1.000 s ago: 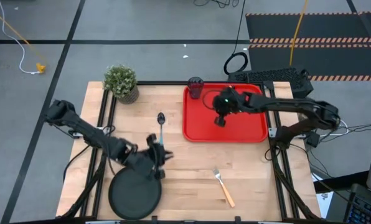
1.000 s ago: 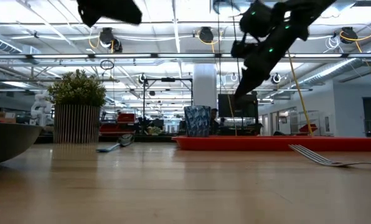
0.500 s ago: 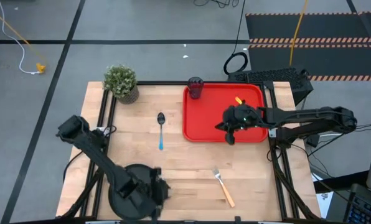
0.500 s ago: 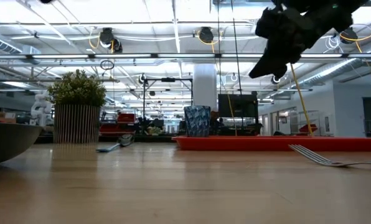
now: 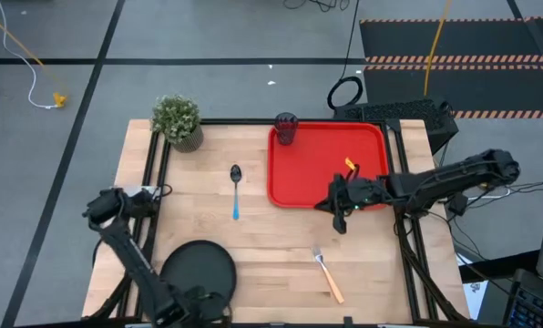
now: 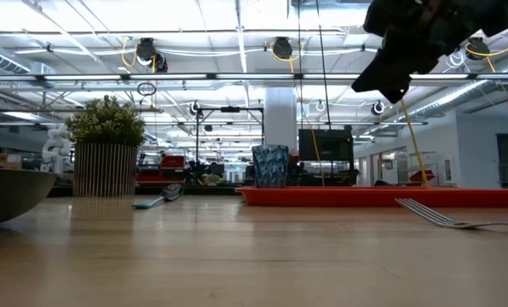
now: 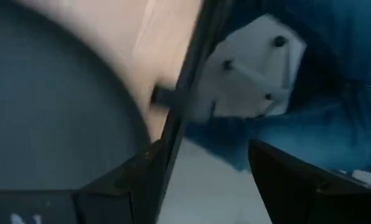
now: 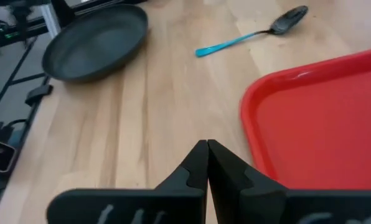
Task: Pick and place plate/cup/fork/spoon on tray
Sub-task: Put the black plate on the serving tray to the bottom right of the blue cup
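Pale wooden surface carries the round matte black plate [image 5: 198,271] at its near left edge, outside the bright red rectangular tray [image 5: 301,157]; left jaws stand parted beside its rim and should straddle it squarely, right jaws closed and empty.

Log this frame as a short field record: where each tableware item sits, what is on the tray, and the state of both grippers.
tray: red, at the table's far right part
cup: upright in the tray's far left corner
plate: on the wood at the near left edge, off the tray
spoon: on the wood, left of the tray
fork: on the wood, nearer than the tray
left gripper: open, at the plate's near rim, holding nothing
right gripper: shut, empty, over the tray's near edge
plant: far left corner
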Motion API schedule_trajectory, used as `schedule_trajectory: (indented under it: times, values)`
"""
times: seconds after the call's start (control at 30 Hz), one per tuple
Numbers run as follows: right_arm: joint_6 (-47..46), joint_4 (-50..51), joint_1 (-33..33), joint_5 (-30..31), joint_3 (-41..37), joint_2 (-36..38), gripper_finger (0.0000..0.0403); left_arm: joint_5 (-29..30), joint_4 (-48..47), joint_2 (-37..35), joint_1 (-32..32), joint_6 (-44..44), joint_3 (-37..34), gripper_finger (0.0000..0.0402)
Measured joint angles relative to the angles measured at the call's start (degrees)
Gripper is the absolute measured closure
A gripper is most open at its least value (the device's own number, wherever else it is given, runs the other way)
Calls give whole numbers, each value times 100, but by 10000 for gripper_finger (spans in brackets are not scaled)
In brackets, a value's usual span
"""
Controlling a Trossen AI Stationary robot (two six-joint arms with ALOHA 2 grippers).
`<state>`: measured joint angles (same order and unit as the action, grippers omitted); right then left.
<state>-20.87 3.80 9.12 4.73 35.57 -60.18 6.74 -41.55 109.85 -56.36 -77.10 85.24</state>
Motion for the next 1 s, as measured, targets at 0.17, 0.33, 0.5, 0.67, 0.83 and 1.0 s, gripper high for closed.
schedule_trajectory:
  times: [0.17,0.33,0.5,0.67,0.83,1.0]
  values:
    - [-106,-115,453,434,0,-2,403,-30,44,47,-356,-813,-40,172]
    - [-249,-467,828,604,0,-4,403,-110,-59,248,-534,-749,-54,172]
    - [-249,-773,1162,762,0,-4,403,-320,-220,514,-625,-575,-60,172]
    - [-234,-953,1379,1046,2,-7,403,-167,-491,583,-680,-381,-60,172]
    - [-229,-961,1444,1050,3,-7,403,-155,-567,567,-669,-262,-31,172]
    - [-179,-960,1441,1184,4,-7,403,-98,-813,554,-618,-6,256,173]
